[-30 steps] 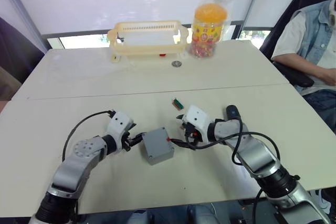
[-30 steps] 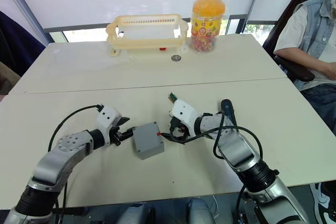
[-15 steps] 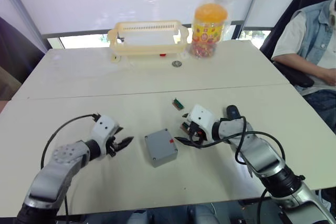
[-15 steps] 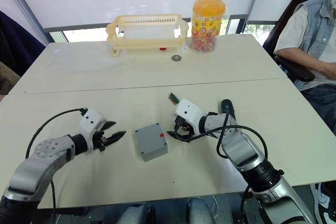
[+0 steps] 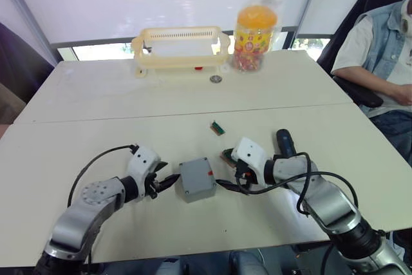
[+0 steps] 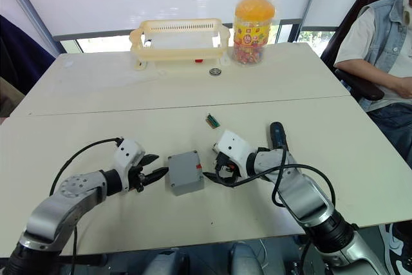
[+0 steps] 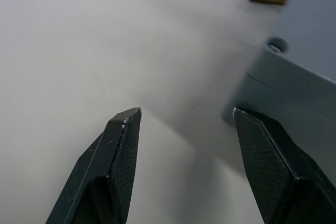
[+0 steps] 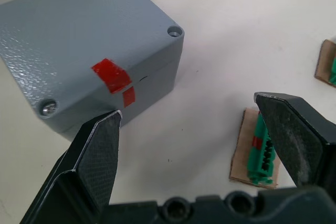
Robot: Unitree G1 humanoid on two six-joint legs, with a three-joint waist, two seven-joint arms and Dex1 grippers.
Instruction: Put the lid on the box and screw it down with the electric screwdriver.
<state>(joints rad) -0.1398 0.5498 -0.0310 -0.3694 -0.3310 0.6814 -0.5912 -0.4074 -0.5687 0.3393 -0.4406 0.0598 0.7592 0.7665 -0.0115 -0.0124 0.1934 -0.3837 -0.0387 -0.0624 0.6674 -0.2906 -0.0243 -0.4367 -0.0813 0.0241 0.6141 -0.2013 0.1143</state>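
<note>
Electric screwdriver (image 6: 277, 134) tip hidden (behind right arm).

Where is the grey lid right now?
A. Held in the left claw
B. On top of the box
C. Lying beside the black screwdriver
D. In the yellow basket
B: the lid sits closed on the box, red tape bridging their seam, both claws open with a fingertip at its sides.

white table (image 5: 96, 107), grey box (image 5: 196, 178), screwdriver (image 5: 284, 141), basket (image 5: 181, 47)
</note>
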